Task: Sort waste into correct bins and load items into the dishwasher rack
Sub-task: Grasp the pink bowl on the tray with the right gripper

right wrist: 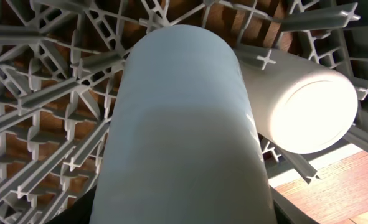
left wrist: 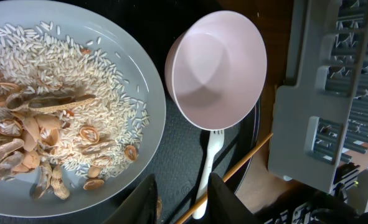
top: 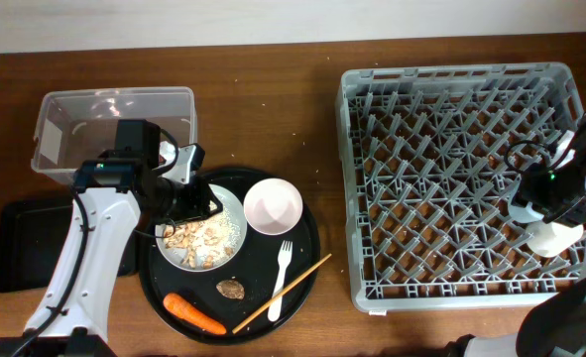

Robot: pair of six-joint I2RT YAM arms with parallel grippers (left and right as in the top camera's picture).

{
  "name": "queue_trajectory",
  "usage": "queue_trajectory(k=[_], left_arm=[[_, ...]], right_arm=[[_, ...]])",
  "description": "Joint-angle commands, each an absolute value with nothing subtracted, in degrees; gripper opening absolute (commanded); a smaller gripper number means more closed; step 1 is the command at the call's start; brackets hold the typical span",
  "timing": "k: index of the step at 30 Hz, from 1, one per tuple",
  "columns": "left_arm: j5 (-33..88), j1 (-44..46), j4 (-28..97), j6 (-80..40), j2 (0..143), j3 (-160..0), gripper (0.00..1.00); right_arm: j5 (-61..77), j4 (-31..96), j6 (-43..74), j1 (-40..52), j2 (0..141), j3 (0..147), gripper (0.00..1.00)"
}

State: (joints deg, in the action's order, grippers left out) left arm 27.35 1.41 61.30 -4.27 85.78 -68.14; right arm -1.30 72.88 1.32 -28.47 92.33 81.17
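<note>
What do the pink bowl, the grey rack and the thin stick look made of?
Pink bowl: likely matte plastic or melamine, soft even sheen. Grey rack: moulded plastic, thin ribbed lattice. Thin stick: probably wood or bamboo, tan and slender; grain too small to tell.

overhead above, wrists close; plate (top: 235,226) (left wrist: 143,81) shared

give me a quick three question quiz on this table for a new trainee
1. True or false: the bowl stands on the round tray, next to the plate.
2. What is on the plate? A. rice and nut shells B. a spoon C. a wrapper
3. Name the white thing lying alongside the wooden stick.
Key: 1 true; 2 A; 3 the fork.
</note>
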Motion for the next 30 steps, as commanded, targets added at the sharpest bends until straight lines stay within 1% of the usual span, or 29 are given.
queue_trajectory(k=[1,7,8,9,10,11,14,19,20,24,25,26,28,30], left_arm=[[27.07,1.06,61.41,-3.36,85.8,-68.36,0.27],[26.94,1.06,61.43,-3.36,85.8,-68.36,0.27],[26.92,1.06,61.43,-3.36,85.8,-68.36,0.27],[26.94,1.06,61.43,-3.36,85.8,-68.36,0.27],[26.92,1.06,61.41,-3.36,85.8,-68.36,0.27],[26.89,1.06,61.41,-3.36,85.8,-68.36,0.27],[26.89,1.06,61.41,-3.36,85.8,-68.36,0.27],[26.89,1.06,61.41,-3.36,85.8,-68.36,0.27],[26.92,1.06,61.41,-3.36,85.8,-68.36,0.27],[26.89,1.06,61.49,-3.36,85.8,-68.36,0.28],[26.7,1.06,61.6,-3.36,85.8,-68.36,0.31],[26.06,1.06,61.6,-3.38,85.8,-68.36,0.34],[25.47,1.06,61.71,-3.38,85.8,-68.36,0.35],[25.43,1.06,61.8,-3.38,85.8,-68.36,0.36]], right_arm=[[-2.22,72.12,2.02,-29.02,93.76,80.25,0.29],[-2.2,71.94,2.02,-29.02,96.62,80.25,0.3],[-2.2,71.96,2.02,-29.02,96.95,80.25,0.42],[-2.17,71.96,2.02,-29.02,97.08,80.25,0.66],[-2.17,71.96,2.02,-29.02,97.08,80.25,0.81],[-2.17,71.96,2.02,-29.02,97.08,80.25,0.91],[-2.17,71.94,2.02,-29.02,97.08,80.25,0.96],[-0.32,71.99,2.02,-28.99,97.08,80.25,0.96],[2.26,71.92,2.02,-28.99,97.08,80.25,1.0],[19.38,72.14,0.73,-28.88,97.08,80.25,0.98],[22.46,72.93,-2.04,-28.75,97.08,80.25,0.98],[23.59,74.15,-4.16,-28.36,97.06,80.25,0.98],[23.83,76.16,-4.29,-26.83,96.62,80.27,1.0],[25.41,77.56,-6.28,-23.35,94.61,80.27,0.96]])
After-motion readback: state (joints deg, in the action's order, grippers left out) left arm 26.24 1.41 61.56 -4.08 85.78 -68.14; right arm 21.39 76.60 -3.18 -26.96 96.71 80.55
